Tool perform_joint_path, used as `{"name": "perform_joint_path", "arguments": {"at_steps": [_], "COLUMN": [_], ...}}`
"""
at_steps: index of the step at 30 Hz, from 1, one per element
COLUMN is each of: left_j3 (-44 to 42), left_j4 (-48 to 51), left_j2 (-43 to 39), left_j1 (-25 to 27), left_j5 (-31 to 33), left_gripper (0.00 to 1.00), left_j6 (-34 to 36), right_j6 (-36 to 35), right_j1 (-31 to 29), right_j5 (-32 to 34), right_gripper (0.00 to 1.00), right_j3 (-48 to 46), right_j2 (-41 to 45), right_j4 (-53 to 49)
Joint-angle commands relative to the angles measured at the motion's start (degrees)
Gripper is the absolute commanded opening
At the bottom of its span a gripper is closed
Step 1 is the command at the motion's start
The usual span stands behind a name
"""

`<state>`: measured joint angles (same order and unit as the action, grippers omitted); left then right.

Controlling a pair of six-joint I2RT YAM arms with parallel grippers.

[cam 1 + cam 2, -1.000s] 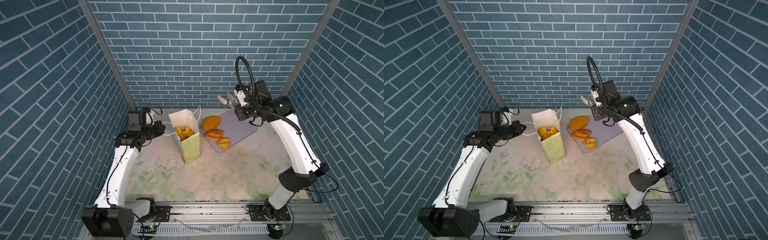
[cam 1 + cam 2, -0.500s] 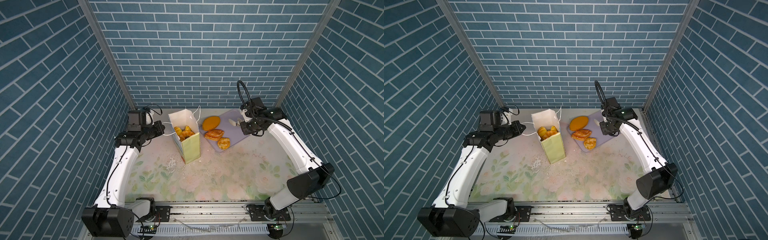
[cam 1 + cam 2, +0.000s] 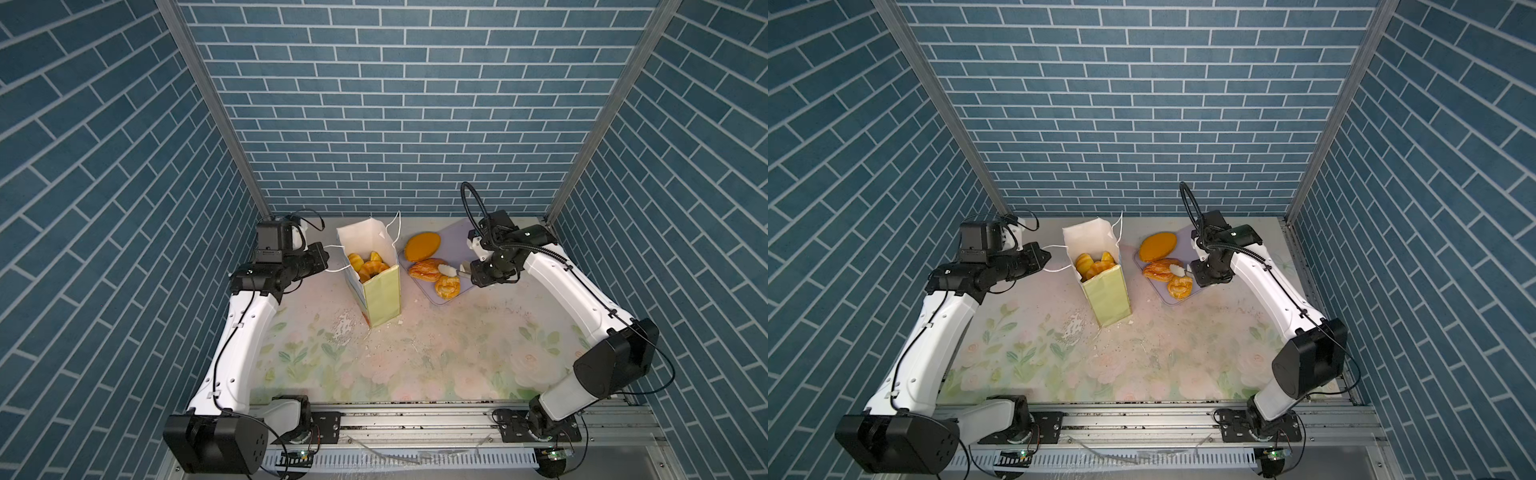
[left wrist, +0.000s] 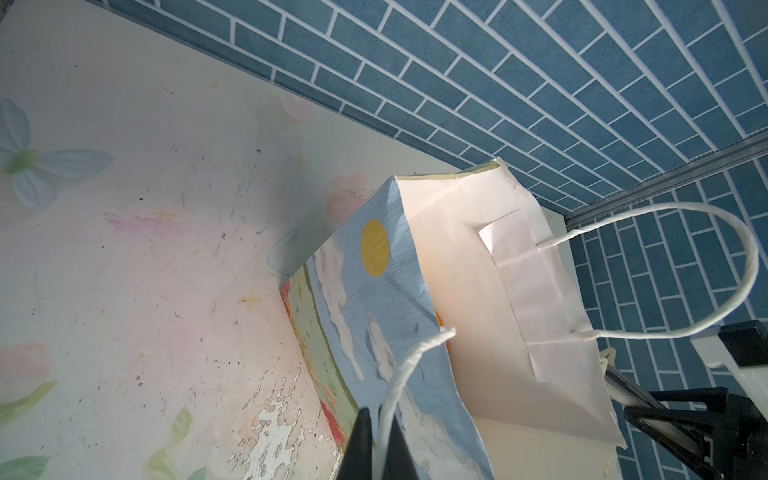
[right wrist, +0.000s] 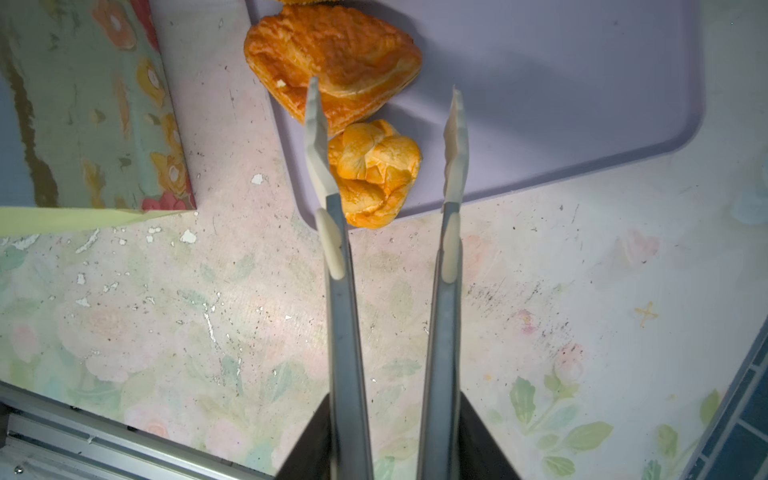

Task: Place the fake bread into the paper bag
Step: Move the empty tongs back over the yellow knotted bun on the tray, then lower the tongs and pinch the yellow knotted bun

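Observation:
The paper bag [image 3: 380, 291] [image 3: 1106, 299] stands upright mid-table with several pieces of fake bread [image 3: 368, 266] inside. My left gripper [image 3: 322, 259] [image 4: 380, 453] is shut on its white cord handle [image 4: 399, 374]. On the lilac tray [image 3: 457, 237] [image 5: 561, 83] lie a flat round bun [image 3: 422, 246], a flaky pastry [image 3: 426, 270] [image 5: 332, 62] and a small roll [image 3: 447, 286] [image 5: 374, 170]. My right gripper [image 3: 478, 274] [image 5: 395, 415] is shut on grey tongs. Their white tips [image 5: 456, 116] stand apart, low over the tray on either side of the small roll, one blade crossing the pastry's edge.
The bag's pale green side [image 5: 83, 218] stands close to the tray's left edge. White flakes [image 3: 345, 328] litter the floral table in front of the bag. Blue brick walls [image 3: 395, 124] close in the back and both sides.
My right arm has swung down from high at the back to low over the tray, and the tongs have spread wider. The left arm and the bag have not moved.

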<state>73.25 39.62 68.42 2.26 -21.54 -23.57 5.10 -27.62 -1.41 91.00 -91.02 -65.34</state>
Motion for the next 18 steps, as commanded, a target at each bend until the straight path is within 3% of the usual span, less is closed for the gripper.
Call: {"name": "perform_joint_path", "arguments": {"at_steps": [1, 11, 18], "left_j3": [0.8, 0.8, 0.7], "left_j4": [0.6, 1.0, 1.2], "left_j2": [0.1, -0.4, -0.8], "left_j1": [0.1, 0.1, 0.1], "left_j5": [0.7, 0.8, 0.9], "left_gripper": [0.09, 0.08, 0.09], "left_j6": [0.4, 0.5, 0.6], "right_j6": [-0.5, 0.2, 0.6], "right_j1": [-1.5, -5.1, -5.0], "right_j5": [-1.3, 5.3, 9.6], "right_gripper": [0.44, 0.44, 0.44], "right_j3": [-0.9, 0.9, 0.6], "right_j2": [-0.4, -7.4, -7.7], "right_j4": [-0.6, -1.5, -1.8]}}
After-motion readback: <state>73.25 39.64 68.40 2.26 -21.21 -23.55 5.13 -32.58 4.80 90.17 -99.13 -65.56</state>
